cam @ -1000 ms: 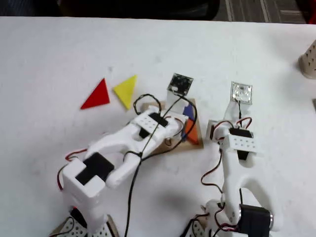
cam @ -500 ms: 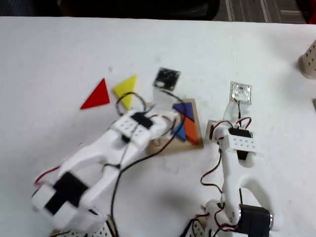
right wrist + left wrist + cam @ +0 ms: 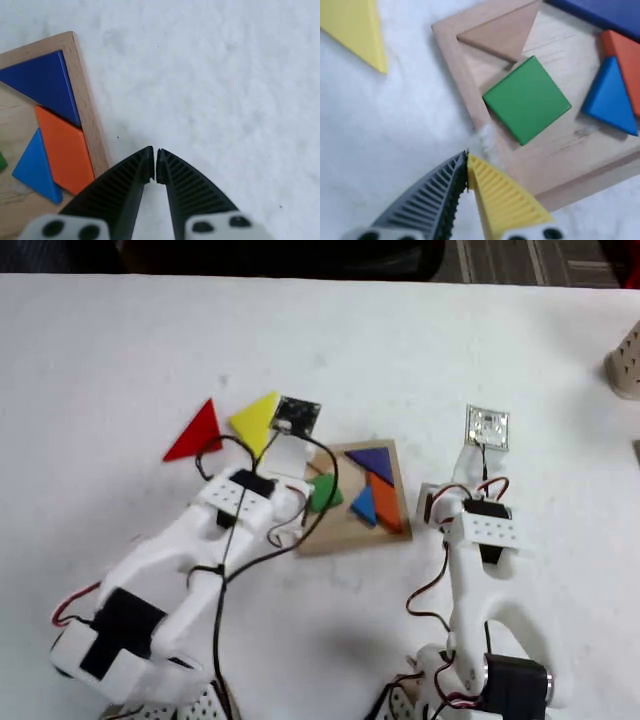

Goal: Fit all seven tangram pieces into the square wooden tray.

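Inspection from the arm side of the table (image 3: pixel 120 350), working outward.

Right arm: the right tool (image 3: pixel 154 152) hangs over bare table just beside the right-hand rim of the wooden tray (image 3: pixel 350 542). Its fingers are drawn together to a hairline slit. Nothing is held.

Left arm: the left tool (image 3: pixel 466 156) sits low at the tray's left rim. Its grey and yellow fingers are pressed tip to tip and carry nothing.

Tray: it lies flat on the table between the two tools and holds five pieces.
- The green square (image 3: pixel 527 99) lies inside on the left half. It is turned like a diamond rather than square to the walls, with one corner at the left inner wall.
- The tan triangle (image 3: pixel 502 35) lies just beyond it in the far left corner.
- The dark blue triangle (image 3: pixel 42 80) occupies the far right corner.
- The orange piece (image 3: pixel 65 150) lies along the right wall, touching the dark blue one.
- The light blue triangle (image 3: pixel 36 167) is seated against the orange piece's inner edge.

Bare wood remains in the near part of the tray.

Outside the tray: the yellow triangle (image 3: pixel 255 420) lies on the table just beyond the left tool, near the tray's far left corner. The red triangle (image 3: pixel 197 432) lies just beside it, farther left and not touching.
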Motion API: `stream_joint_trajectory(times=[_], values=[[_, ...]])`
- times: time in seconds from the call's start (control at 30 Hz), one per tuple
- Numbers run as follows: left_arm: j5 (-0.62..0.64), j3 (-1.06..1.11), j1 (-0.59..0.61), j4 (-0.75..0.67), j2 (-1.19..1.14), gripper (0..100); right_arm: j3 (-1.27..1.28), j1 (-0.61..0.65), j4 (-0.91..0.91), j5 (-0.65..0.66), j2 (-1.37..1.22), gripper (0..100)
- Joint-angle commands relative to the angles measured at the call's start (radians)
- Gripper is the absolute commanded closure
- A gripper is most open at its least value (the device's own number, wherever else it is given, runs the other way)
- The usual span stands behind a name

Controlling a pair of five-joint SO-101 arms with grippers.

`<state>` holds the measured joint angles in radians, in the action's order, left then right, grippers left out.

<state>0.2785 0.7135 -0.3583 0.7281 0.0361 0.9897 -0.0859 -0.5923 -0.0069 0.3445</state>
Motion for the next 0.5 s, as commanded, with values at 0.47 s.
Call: stream_joint_trajectory(times=[0.47], values=[[-0.018,-0.037,-0.11,-0.147,0.001,98,-0.041,0.005,0.018,0.014,0.03,98.1]])
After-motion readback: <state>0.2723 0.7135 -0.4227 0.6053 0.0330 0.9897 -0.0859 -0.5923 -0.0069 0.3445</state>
